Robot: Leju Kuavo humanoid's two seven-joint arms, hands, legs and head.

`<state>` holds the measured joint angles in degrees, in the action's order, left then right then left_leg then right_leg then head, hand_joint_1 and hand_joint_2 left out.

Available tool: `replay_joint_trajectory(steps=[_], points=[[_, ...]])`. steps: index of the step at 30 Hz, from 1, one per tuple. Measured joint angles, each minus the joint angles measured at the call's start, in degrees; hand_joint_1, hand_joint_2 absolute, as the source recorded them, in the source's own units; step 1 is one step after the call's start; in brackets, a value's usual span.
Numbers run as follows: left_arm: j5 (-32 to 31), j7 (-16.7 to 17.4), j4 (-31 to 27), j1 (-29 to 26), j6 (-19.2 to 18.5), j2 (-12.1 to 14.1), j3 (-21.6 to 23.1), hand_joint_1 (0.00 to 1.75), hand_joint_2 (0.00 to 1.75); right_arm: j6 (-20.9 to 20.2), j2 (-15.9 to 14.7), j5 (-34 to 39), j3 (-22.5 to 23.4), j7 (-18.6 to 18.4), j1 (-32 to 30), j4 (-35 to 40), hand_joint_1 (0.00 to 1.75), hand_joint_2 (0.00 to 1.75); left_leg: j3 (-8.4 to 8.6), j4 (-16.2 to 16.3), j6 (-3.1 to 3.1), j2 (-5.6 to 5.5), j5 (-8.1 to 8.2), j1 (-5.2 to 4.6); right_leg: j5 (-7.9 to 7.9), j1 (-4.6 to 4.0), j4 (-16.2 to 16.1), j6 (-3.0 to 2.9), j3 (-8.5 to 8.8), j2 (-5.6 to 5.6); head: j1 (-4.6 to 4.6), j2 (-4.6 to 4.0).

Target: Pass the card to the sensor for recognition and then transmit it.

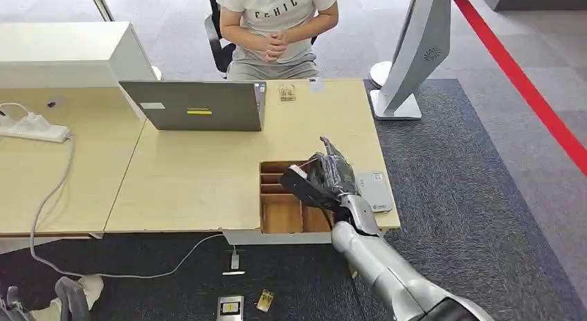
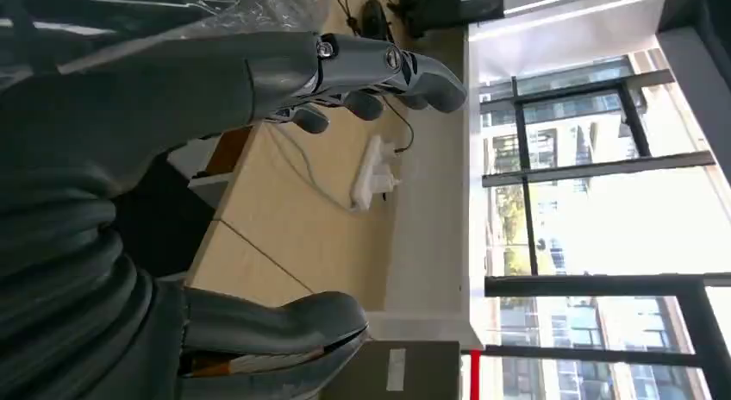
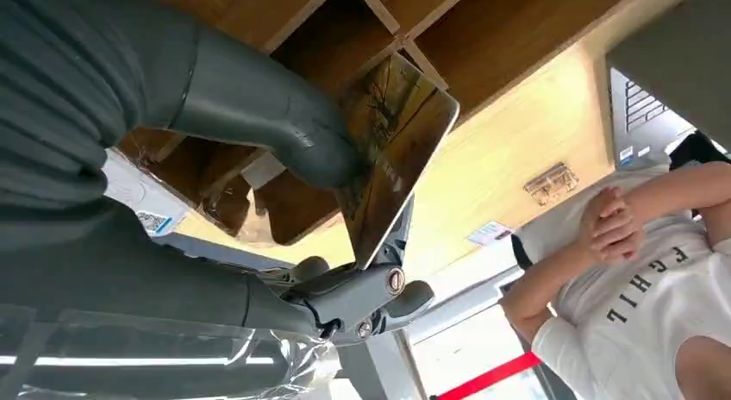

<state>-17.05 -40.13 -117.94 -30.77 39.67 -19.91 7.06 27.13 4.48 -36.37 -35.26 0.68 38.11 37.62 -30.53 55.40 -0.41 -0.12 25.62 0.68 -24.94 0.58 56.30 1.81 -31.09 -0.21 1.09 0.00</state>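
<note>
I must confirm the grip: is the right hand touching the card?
Touching. In the right wrist view the right hand pinches the card between thumb and fingers.

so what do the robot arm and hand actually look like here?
The right arm is a smooth silver tube, narrowing toward the wrist. The right robot hand is dark grey to black with clear plastic film wrapped over it. Up close it has a grey ribbed cover, a thick grey thumb and metal screws at the fingers. The left robot hand looks alike.
</note>
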Motion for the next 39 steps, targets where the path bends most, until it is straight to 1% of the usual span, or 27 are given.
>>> replay_joint_trajectory(steps=[6, 13, 19, 23, 26, 28, 33, 36, 39], points=[[1.0, 0.0, 0.0, 0.0, 0.0, 0.0, 0.0, 0.0, 1.75, 2.2, 0.3, 1.6, 0.0, 1.6, 0.6, -0.2, 1.75, 1.75, 0.0, 0.0, 0.0, 0.0, 0.0, 0.0, 0.0, 0.0, 0.0, 0.0, 0.0, 0.0, 0.0, 0.0], [1.7, 0.0, -0.1, 0.0, 0.0, 0.0, -0.2, 0.0, 1.75, 3.1, 0.3, 2.9, 0.3, 2.3, 1.1, 0.0, 1.75, 1.75, 0.01, 0.0, 0.0, 0.0, -0.01, 0.0, 0.01, 0.0, 0.0, 0.0, 0.0, 0.0, 0.0, 0.0], [3.0, 0.0, -0.2, 0.1, 0.0, 0.0, -0.5, 0.0, 1.75, 4.3, -0.3, 4.6, 1.2, 2.3, 1.7, 3.8, 1.75, 1.75, 0.02, 0.0, 0.0, 0.0, -0.01, 0.0, 0.01, 0.0, 0.0, 0.01, 0.0, 0.0, 0.0, 0.0], [4.8, 0.0, -0.6, 0.3, 0.0, 0.0, -1.0, 0.0, 1.75, 4.9, -1.4, 3.7, 1.5, -1.4, 1.8, 8.4, 1.75, 1.75, 0.04, 0.0, 0.0, 0.0, -0.01, 0.0, 0.01, 0.0, 0.0, 0.01, -0.01, 0.0, 0.0, 0.0], [6.9, 0.0, -1.3, 0.9, 0.0, 0.0, -1.3, 0.0, 1.75, 4.8, -2.9, 1.7, 1.6, -5.8, 1.7, 13.7, 1.75, 1.75, 0.03, 0.0, 0.0, 0.0, -0.01, -0.01, 0.02, 0.01, 0.0, 0.01, -0.01, 0.0, 0.0, 0.0], [8.3, 0.0, -2.0, 1.3, 0.0, 0.0, -1.7, 0.0, 1.75, 4.9, -4.1, 0.3, 2.0, -8.1, 1.7, 16.9, 1.75, 1.75, 0.03, 0.0, 0.0, 0.01, -0.01, -0.01, 0.02, 0.01, 0.0, 0.01, 0.0, 0.0, 0.02, 0.0], [10.2, 0.0, -3.0, 2.0, 0.0, -0.1, -2.7, 0.0, 1.75, 4.8, -6.0, -2.9, 2.5, -11.1, 1.6, 22.7, 1.75, 1.75, 0.03, 0.0, 0.0, 0.01, -0.01, 0.0, 0.02, 0.0, 0.0, 0.01, 0.01, 0.01, 0.02, 0.0], [10.3, 0.0, -3.0, 2.2, 0.0, -0.1, -2.9, 0.0, 1.75, 4.7, -6.3, -4.7, 2.5, -12.1, 1.8, 24.4, 1.75, 1.75, 0.03, 0.0, 0.0, 0.0, -0.01, 0.0, 0.02, 0.0, 0.0, 0.01, 0.01, 0.01, 0.02, 0.0], [9.7, 0.0, -3.1, 2.2, 0.0, -0.1, -3.0, 0.0, 1.75, 5.0, -6.0, -6.3, 2.4, -12.2, 2.7, 24.5, 1.75, 1.75, 0.01, 0.0, 0.0, 0.0, -0.01, 0.0, 0.02, 0.0, 0.0, 0.01, 0.02, 0.01, 0.0, 0.0]])
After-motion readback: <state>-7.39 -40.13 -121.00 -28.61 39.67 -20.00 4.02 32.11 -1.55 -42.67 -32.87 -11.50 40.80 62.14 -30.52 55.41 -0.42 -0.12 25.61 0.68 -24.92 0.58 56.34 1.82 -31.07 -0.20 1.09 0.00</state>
